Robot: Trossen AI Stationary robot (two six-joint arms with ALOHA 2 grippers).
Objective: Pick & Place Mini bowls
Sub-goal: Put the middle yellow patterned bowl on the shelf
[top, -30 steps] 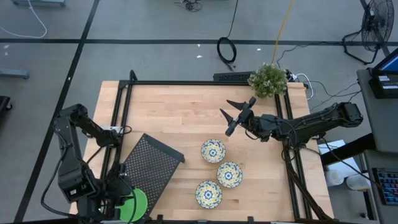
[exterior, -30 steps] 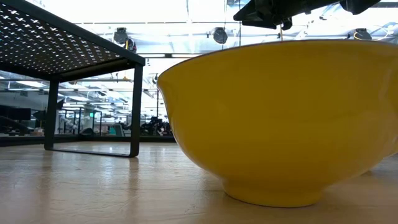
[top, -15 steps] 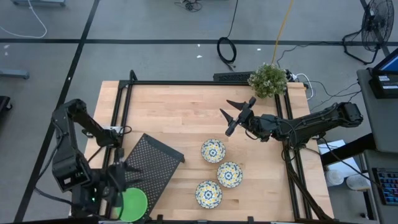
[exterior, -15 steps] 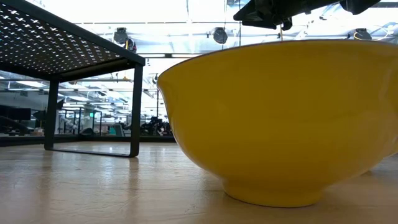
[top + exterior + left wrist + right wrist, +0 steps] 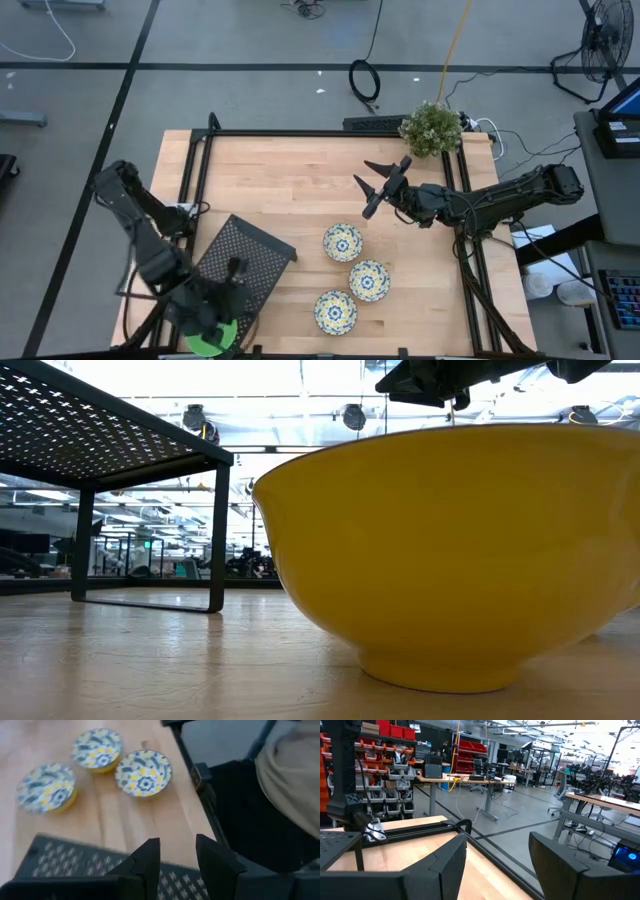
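Note:
Three white mini bowls with blue-and-yellow flowers (image 5: 342,242) (image 5: 369,280) (image 5: 335,312) stand on their bases right of the table's middle; the left wrist view shows them too (image 5: 144,772). In the low view one shows its yellow outside (image 5: 450,560). A green mini bowl (image 5: 213,343) sits at the near left edge, mostly hidden by my left arm. My left gripper (image 5: 234,272) (image 5: 175,857) hangs open over the black mesh tray (image 5: 245,262), with nothing between its fingers. My right gripper (image 5: 378,186) (image 5: 497,870) hovers open and empty, beyond the floral bowls.
The mesh tray stands on legs (image 5: 218,535) at the table's left, raised above the wood. A potted plant (image 5: 431,127) sits at the far right corner. A black frame (image 5: 330,133) runs along the table's edges. Bare wood lies at the far left.
My left arm has swung from the near left corner, above the green bowl, toward the table's right and over the mesh tray, rolling its wrist so that it faces the floral bowls. Its fingers keep the same gap. The green bowl stays where it was.

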